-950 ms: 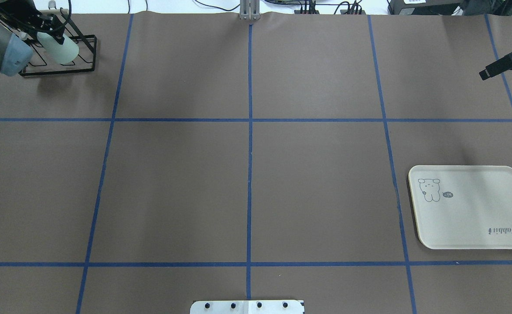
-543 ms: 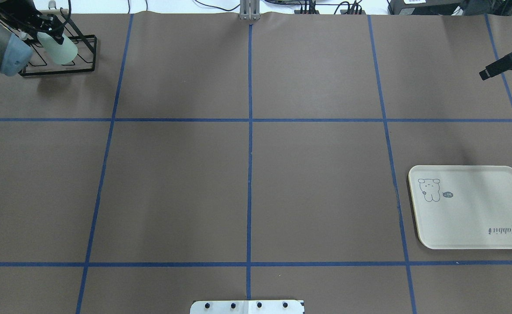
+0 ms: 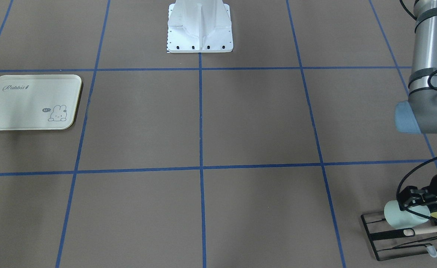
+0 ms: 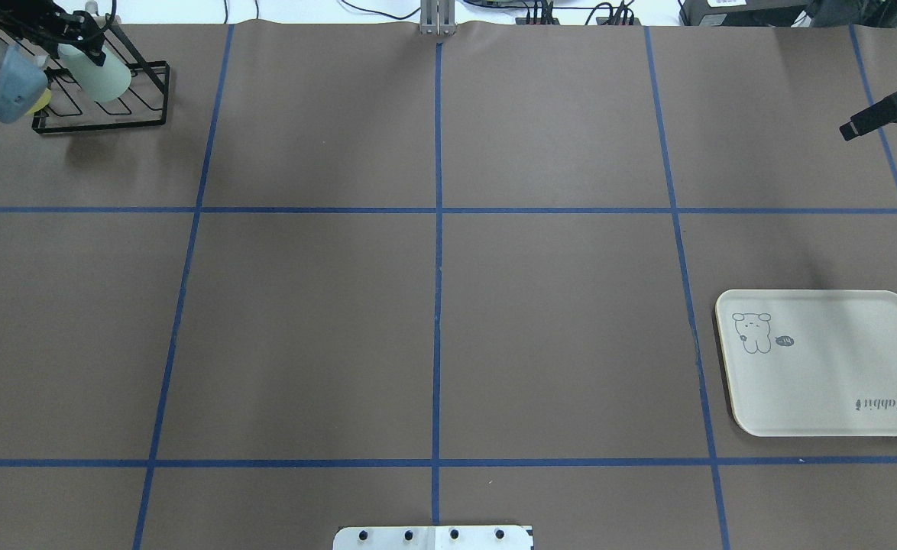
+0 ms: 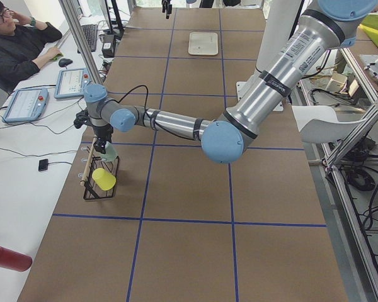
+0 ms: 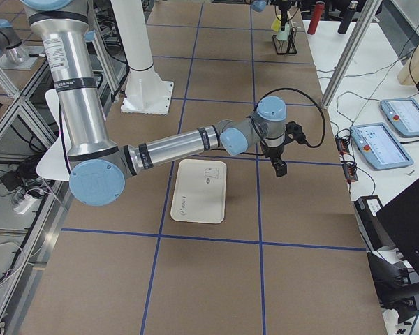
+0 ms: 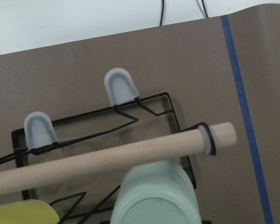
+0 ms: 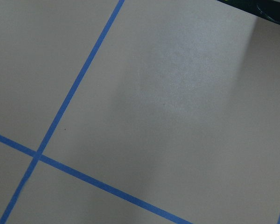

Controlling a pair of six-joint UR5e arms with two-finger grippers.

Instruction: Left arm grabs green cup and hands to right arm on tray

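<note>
The left gripper point(image 4: 80, 52) and the green cup point(image 4: 105, 76) clamped in it have shifted toward the upper-left corner, over the rack point(image 4: 139, 114) (a yellow cup point(image 4: 40, 99) now peeks out). The tray point(image 4: 823, 397) lies lower right. The right gripper point(image 4: 857, 124) hangs at the right edge; I cannot tell how far its jaws are parted.

The table point(image 4: 555, 305) is covered in brown paper, with blue tape lines point(image 4: 438, 305) splitting it into big rectangles. Sitting right on it: the cream tray point(image 4: 838, 397) with its rabbit drawing over on the robot's right, a black wire rack point(image 4: 112, 126) way off in the far left corner, and a white base plate point(image 3: 200, 37) at the robot's edge.
</note>
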